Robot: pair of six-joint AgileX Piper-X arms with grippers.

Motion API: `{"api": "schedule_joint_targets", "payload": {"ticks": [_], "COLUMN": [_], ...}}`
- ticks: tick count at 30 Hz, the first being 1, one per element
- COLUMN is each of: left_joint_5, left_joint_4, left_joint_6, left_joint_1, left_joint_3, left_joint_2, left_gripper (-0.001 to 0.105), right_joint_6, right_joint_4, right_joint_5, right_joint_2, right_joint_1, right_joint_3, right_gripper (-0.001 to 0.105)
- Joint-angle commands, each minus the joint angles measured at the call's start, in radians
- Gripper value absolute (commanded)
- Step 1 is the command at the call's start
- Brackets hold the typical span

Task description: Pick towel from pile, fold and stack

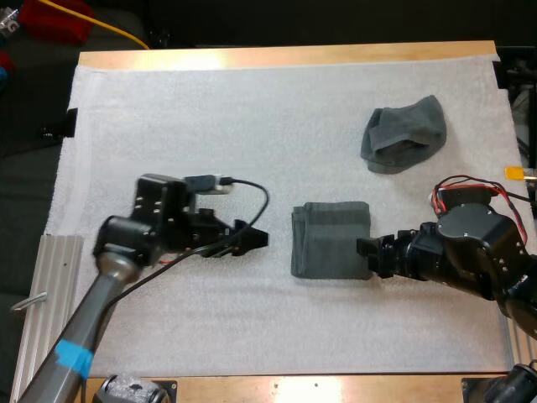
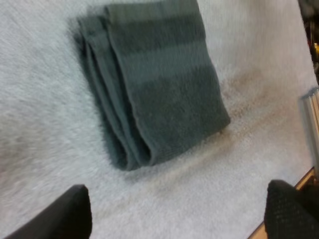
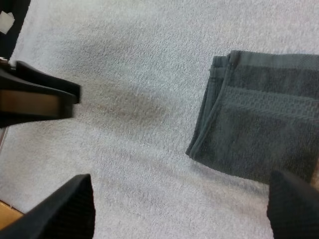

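Left tool point(image 1: 258, 239) hovers well above the white terry cloth point(image 1: 210, 327), fingers spread. Right tool point(image 1: 366, 256), also spread and gripping nothing, hovers high above the edge of the folded dark grey-green cloth towel point(image 1: 330, 239) lying between them. Farther back, well apart, a crumpled dark grey-green towel point(image 1: 403, 134).

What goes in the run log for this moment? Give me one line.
left end effector: open, beside folded towel | right end effector: open, high above its opposite edge | crumpled towel: lying apart, untouched
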Motion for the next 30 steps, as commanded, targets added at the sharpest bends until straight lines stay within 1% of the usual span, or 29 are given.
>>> {"api": "schedule_joint_targets", "payload": {"ticks": [1, 3, 6, 15, 18, 20, 24, 30], "left_joint_5": [-0.024, -0.062, -0.089, -0.1, -0.104, -0.104, -0.104, -0.104], "left_joint_4": [-0.035, -0.097, -0.159, -0.289, -0.313, -0.326, -0.329, -0.339], "left_joint_6": [-0.028, -0.084, -0.133, -0.245, -0.272, -0.276, -0.311, -0.311], "left_joint_1": [-0.019, -0.05, -0.081, -0.148, -0.164, -0.168, -0.17, -0.17], "left_joint_3": [0.0, 0.0, 0.0, 0.0, 0.0, 0.0, 0.0, 0.0], "left_joint_2": [0.015, 0.054, 0.1, 0.255, 0.304, 0.332, 0.379, 0.42], "left_gripper": [0.069, 0.069, 0.069, 0.069, 0.069, 0.069, 0.069, 0.069], "right_joint_6": [-0.007, -0.007, -0.007, -0.007, -0.007, -0.007, -0.007, -0.007], "right_joint_4": [0.001, 0.001, 0.001, 0.001, 0.001, 0.001, 0.001, 0.001], "right_joint_5": [0.0, 0.0, 0.0, 0.0, 0.0, 0.0, 0.0, 0.0], "right_joint_2": [-0.008, -0.008, -0.008, -0.008, -0.008, -0.008, -0.008, -0.008], "right_joint_1": [0.0, 0.0, 0.0, 0.0, 0.0, 0.0, 0.0, 0.0], "right_joint_3": [-0.008, -0.008, -0.008, -0.008, -0.008, -0.008, -0.008, -0.008], "right_gripper": [0.07, 0.07, 0.07, 0.07, 0.07, 0.07, 0.07, 0.07]}}
